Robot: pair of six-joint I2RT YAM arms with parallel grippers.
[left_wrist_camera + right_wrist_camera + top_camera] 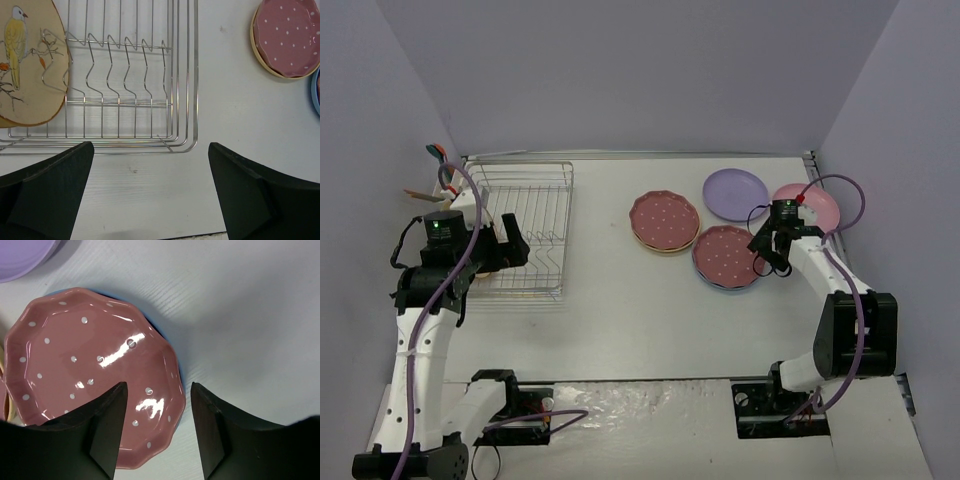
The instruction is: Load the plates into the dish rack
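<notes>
The silver wire dish rack [530, 215] stands at the left and also shows in the left wrist view [130, 75]. A tan plate with a bird print [30, 65] stands in its left end. My left gripper [150, 192] is open and empty over the table just in front of the rack. A dark pink speckled plate [90, 370] lies on a blue plate [156, 329]. My right gripper [159, 432] is open, astride that plate's rim, one finger over the plate and one over the table. In the top view, the right gripper [772, 255] is at this stack's right edge.
Another dark pink speckled plate [664, 218] lies on a tan plate [260, 55] at the table's middle. A lilac plate [735, 193] and a light pink plate [815, 205] lie behind the right gripper. Utensils [435, 160] stick up left of the rack. Walls enclose the table.
</notes>
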